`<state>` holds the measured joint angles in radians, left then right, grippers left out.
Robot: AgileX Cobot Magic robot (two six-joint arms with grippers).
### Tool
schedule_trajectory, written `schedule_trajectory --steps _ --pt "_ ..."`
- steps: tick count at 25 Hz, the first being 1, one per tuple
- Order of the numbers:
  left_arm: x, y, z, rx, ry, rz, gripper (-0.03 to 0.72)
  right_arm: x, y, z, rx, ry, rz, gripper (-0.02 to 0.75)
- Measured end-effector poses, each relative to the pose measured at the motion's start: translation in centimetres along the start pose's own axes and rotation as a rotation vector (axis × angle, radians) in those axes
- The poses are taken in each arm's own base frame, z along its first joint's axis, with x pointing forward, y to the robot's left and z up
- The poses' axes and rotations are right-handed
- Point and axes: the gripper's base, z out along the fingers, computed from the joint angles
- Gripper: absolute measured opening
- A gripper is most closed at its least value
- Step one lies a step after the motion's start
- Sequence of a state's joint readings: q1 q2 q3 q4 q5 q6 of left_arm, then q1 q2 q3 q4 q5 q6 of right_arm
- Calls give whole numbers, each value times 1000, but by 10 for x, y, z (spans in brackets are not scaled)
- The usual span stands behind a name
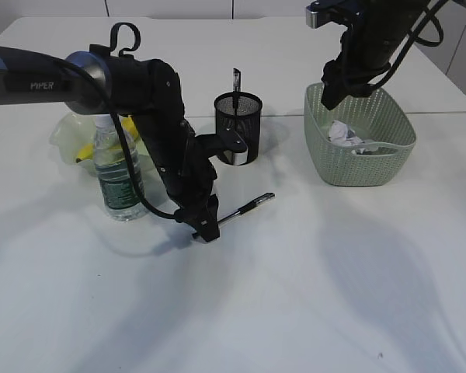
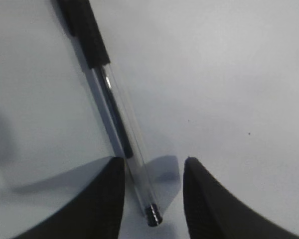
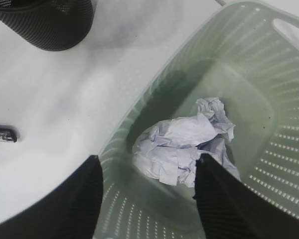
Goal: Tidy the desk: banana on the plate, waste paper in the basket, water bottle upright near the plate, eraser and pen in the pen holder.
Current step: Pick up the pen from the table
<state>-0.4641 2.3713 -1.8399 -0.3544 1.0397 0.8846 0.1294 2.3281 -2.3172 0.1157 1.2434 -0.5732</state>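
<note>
You see the pen [image 2: 112,107] lying flat on the white table [image 1: 311,272], just in front of the pen holder [image 1: 238,128] and a little toward the right of it. It has a clear barrel with a dark ink tube inside, a black grip part at one end and a small dark cap at the other end. The left gripper [image 2: 153,194] is down at the table over the cap end of the pen. Its two black fingers stand apart on both sides of the barrel and they do not press it; the barrel is close to one finger and there is free space to the other.

The pen holder is a round black mesh cup, and one thin dark object stands up inside it. On the left of the pen holder, the water bottle [image 1: 120,175] stands upright with its green label. Behind the bottle is the pale plate [image 1: 62,136], and the yellow banana [image 1: 89,148] lies on it, partly hidden by the bottle and the arm.

On the right of the pen holder is the green basket [image 1: 388,167] with perforated walls. The crumpled waste paper [image 3: 182,144] lies at its bottom. The right gripper [image 3: 149,199] hangs above the basket with its fingers wide apart and nothing is between them.
</note>
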Motion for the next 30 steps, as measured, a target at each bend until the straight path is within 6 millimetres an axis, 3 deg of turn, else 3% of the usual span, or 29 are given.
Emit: schedule_trajectory --steps 10,17,30 --pt "1 -3 1 -8 40 31 174 0 0 0 0 0 0 442" --pt "1 -4 2 -15 62 46 43 0 0 0 0 0 0 442" --pt "10 -12 1 79 155 45 32 0 0 0 0 0 0 442"
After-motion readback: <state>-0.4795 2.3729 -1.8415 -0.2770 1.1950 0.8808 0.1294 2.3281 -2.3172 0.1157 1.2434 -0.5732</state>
